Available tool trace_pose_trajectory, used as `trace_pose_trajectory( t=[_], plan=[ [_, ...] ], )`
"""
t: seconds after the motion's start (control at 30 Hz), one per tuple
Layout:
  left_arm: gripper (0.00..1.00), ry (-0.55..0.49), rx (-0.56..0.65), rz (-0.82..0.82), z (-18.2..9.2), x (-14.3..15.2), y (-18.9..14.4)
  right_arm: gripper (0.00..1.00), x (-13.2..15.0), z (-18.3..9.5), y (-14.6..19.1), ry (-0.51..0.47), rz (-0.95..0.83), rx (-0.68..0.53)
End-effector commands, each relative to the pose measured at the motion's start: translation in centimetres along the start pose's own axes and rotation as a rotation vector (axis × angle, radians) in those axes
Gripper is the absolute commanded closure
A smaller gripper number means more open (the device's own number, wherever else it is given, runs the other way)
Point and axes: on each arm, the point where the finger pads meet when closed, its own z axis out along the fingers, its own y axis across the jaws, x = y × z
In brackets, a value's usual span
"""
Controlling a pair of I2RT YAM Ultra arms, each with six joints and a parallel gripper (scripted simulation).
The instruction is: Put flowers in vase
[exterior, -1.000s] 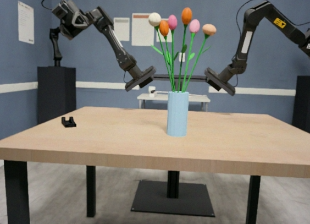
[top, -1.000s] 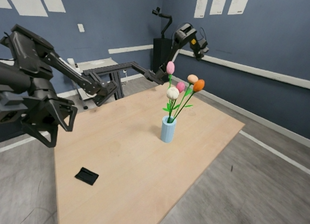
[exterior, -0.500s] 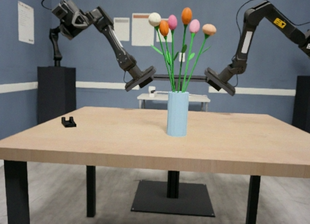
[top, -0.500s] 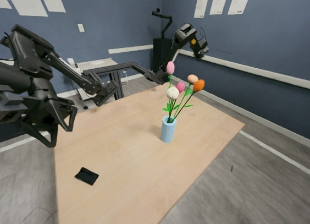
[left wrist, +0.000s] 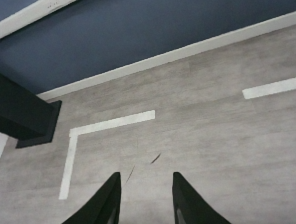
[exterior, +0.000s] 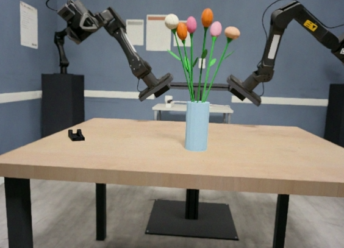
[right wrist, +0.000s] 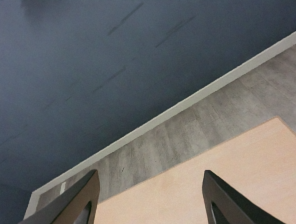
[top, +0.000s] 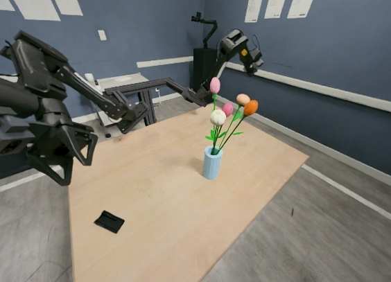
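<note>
The light blue vase (top: 212, 166) (exterior: 197, 127) stands upright on the table. Several flowers stand in it, heads up, stems inside: a white one (top: 218, 118) (exterior: 171, 21), two orange ones (exterior: 182, 31) (exterior: 207, 17), a dark pink one (top: 227, 109) (exterior: 191, 24), a light pink one (top: 215, 85) (exterior: 216, 28) and a peach one (top: 242, 99) (exterior: 232, 33). The visible stems look straight; their lower ends are hidden. My left gripper (left wrist: 146, 180) is partly open and empty, away from the flowers. My right gripper (top: 77, 174) (right wrist: 150, 178) is open wider and empty, also well away from them.
A small black holder (top: 109, 222) (exterior: 76, 136) lies on the table (top: 156, 231) (exterior: 128, 160), far from the vase. Both arms rise from behind the table. A dark pedestal (exterior: 62, 102) with another camera arm stands beyond it.
</note>
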Motion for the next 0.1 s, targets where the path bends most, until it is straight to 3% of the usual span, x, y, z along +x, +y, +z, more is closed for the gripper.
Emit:
trace_pose_trajectory(
  t=[0.0, 0.07],
  plan=[
    [0.7, -0.02, -0.02, -0.004, -0.17, -0.45, 0.45, 0.4, -0.25, -0.09, 0.47, -0.015, 0.002, -0.022],
    [0.7, -0.02, -0.02, -0.004, -0.17, -0.45, 0.45, 0.4, -0.25, -0.09, 0.47, -0.015, 0.002, -0.022]
  ],
)
